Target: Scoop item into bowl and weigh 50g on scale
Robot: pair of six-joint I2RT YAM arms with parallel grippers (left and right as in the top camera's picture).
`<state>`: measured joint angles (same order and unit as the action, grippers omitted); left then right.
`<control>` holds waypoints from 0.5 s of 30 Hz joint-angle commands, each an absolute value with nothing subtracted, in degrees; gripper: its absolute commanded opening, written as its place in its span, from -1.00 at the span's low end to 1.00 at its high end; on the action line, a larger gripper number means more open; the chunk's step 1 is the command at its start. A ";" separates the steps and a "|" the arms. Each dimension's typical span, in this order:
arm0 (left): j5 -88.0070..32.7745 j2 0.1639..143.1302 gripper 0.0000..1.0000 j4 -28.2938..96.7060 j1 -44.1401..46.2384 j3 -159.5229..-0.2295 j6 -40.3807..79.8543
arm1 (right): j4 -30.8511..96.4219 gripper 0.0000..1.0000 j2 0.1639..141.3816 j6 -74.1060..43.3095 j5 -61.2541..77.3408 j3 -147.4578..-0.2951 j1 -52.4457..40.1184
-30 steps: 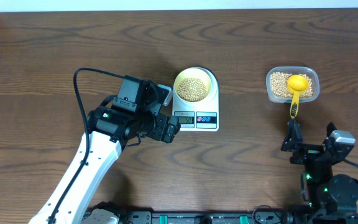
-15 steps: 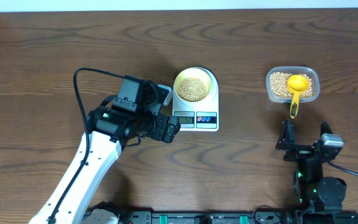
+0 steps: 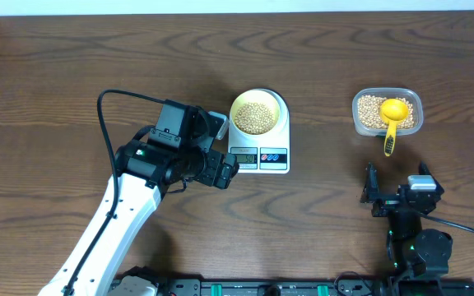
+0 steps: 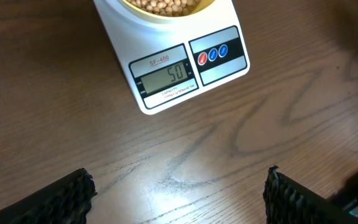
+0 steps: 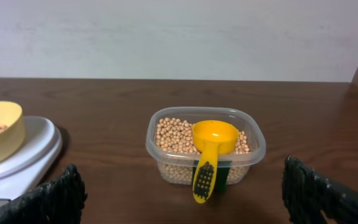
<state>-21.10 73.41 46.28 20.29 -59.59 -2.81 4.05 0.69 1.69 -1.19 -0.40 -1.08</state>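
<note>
The pale-yellow bowl (image 3: 234, 113) sits on the white scale (image 3: 280, 141), with beige beans (image 3: 254, 117) filling it. In the left wrist view the scale (image 4: 166, 81) reads 50, and the bowl (image 4: 166, 17) shows at the top edge. My left gripper (image 3: 221, 169) (image 4: 179, 199) is open over bare wood just in front of the scale's display end. My right gripper (image 3: 393, 193) (image 5: 182, 199) is open and empty, near the front edge, and faces the clear tub (image 5: 204, 165). More beans (image 5: 173, 134) fill the tub, with the yellow scoop (image 5: 211, 140) resting in them.
The clear tub (image 3: 388, 97) stands at the right, and the scoop's handle (image 3: 389, 144) hangs over its near rim toward my right gripper. A black cable (image 3: 109, 103) loops from the left arm. A pale wall runs along the table's far edge.
The right arm has moved down and slightly left. The left arm, the bowl and the scale have not moved.
</note>
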 commanded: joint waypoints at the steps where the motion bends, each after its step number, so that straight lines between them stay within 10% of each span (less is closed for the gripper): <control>1: -21.61 72.60 0.78 46.41 20.05 -59.18 -2.72 | 4.45 0.98 0.30 3.95 -0.93 -0.32 -0.67; 15: -21.61 72.60 0.79 46.41 20.05 -59.18 -2.72 | 4.32 0.98 0.30 3.92 -0.93 -0.32 -0.32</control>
